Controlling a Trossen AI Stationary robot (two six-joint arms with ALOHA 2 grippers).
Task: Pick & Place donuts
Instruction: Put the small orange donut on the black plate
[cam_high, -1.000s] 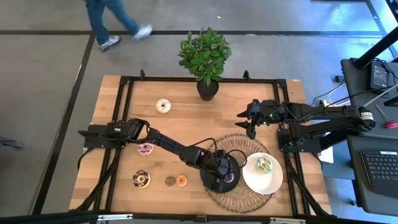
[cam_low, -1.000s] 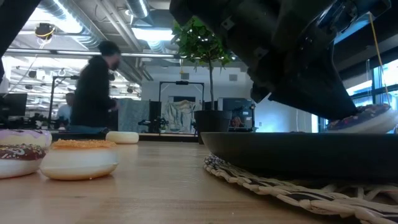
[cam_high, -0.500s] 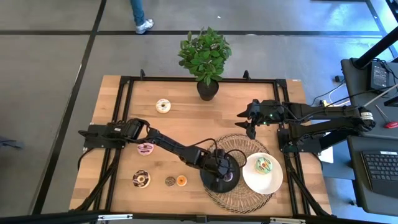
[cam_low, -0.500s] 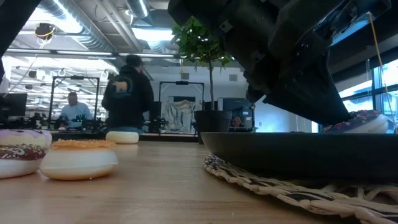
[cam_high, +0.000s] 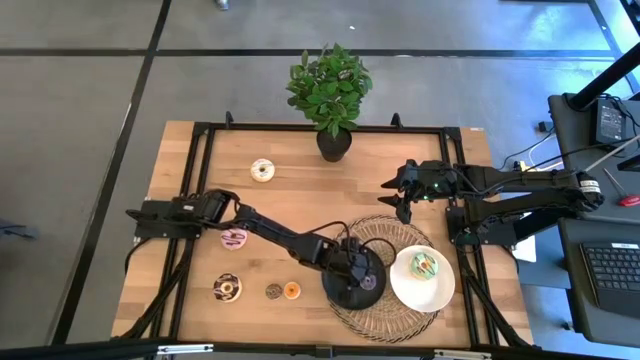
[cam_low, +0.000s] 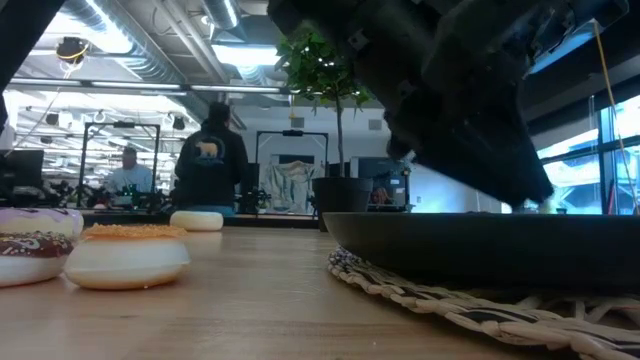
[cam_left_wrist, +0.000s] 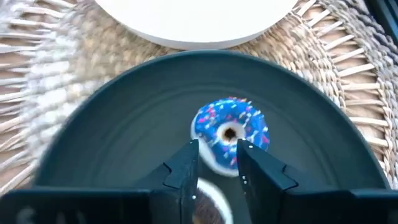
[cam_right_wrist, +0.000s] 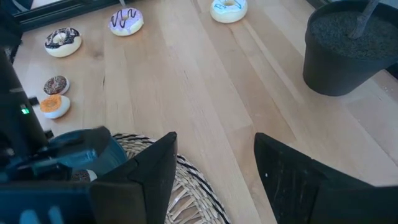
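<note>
My left gripper (cam_left_wrist: 219, 163) hangs over the black plate (cam_high: 340, 292), its fingers a narrow gap apart. A purple mini donut with sprinkles (cam_left_wrist: 231, 129) lies on the plate just past the fingertips, also seen from above (cam_high: 368, 282). A pale, brown-centred shape (cam_left_wrist: 208, 202) shows under the fingers, mostly hidden. The green donut (cam_high: 424, 265) lies on the white plate (cam_high: 440, 296). On the bare table rest the white (cam_high: 262, 170), pink (cam_high: 234, 238) and chocolate (cam_high: 226, 288) donuts and the brown (cam_high: 273, 291) and orange (cam_high: 292, 291) minis. My right gripper (cam_high: 404, 190) waits open above the table. My left gripper comes at the purple donut slanting from above. The donut's near rim (cam_left_wrist: 217, 163) shows in the gap between the fingertips while the donut lies flat on the black plate. Whether the fingers touch it, I cannot tell.
Both plates sit on a round woven mat (cam_high: 385, 232). A potted plant (cam_high: 334, 143) stands at the table's far edge. A black frame (cam_high: 200, 130) runs around the table top. A person (cam_low: 208, 160) stands in the room beyond the table.
In the low view the purple donut showed tilted above the black plate's rim beside my left gripper; it has sunk behind the rim and lies on the plate. The left gripper has barely moved. A person has walked across the room behind the table.
</note>
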